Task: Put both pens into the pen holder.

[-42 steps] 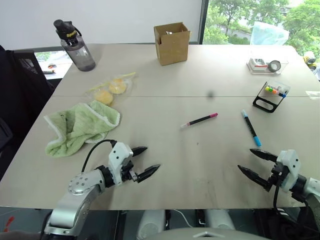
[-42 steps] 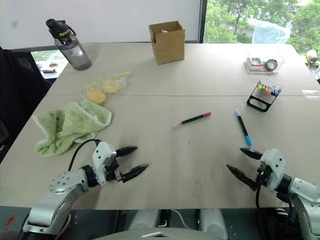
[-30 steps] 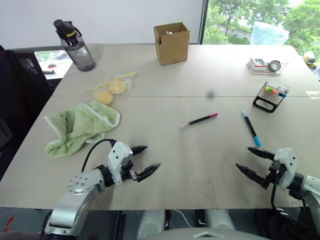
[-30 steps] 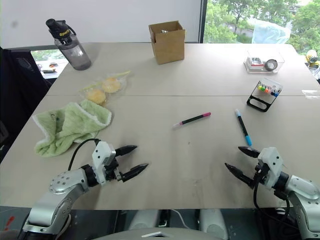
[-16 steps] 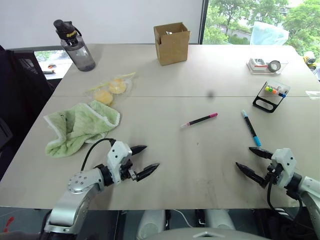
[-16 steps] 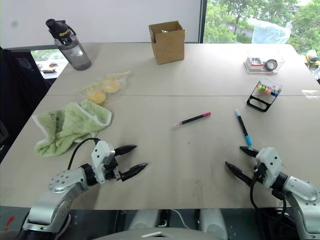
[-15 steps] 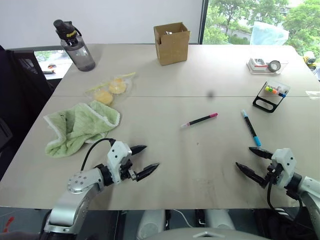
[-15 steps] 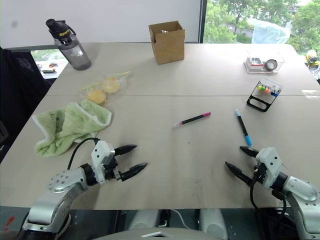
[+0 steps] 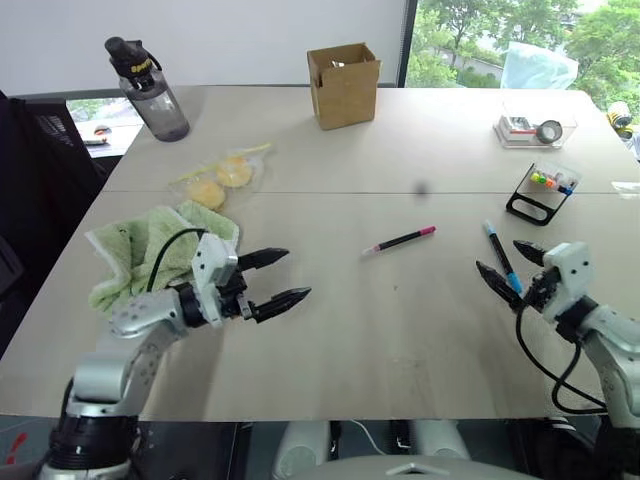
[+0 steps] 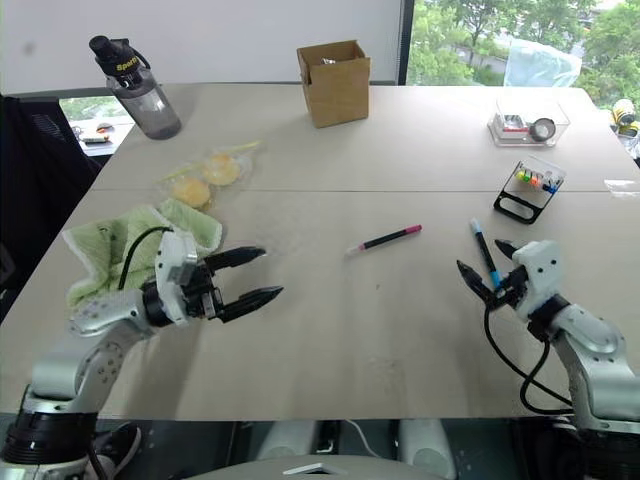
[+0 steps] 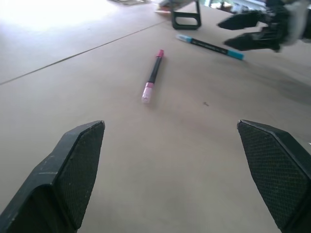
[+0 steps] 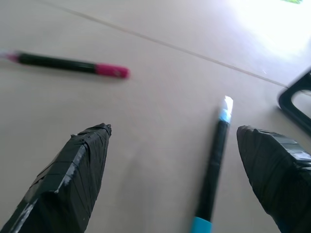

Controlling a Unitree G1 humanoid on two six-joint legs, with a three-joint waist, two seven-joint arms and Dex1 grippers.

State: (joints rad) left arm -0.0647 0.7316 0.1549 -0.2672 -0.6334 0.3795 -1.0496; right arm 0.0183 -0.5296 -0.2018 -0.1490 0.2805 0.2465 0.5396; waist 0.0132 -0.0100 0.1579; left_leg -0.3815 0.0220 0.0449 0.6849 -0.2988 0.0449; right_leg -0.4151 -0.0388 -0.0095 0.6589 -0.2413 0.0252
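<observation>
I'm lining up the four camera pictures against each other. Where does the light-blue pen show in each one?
Left eye: light-blue pen, right of centre, by the right claw.
Right eye: same pen, right of centre.
Left wrist: near the top right, beside the right claw.
Right wrist: low and right of centre, between the claw's fingers.
Shared landmark: the pink pen, lying on the table in every view.

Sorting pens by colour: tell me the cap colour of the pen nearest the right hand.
Light blue, on the pen; clearest in the right wrist view.
</observation>
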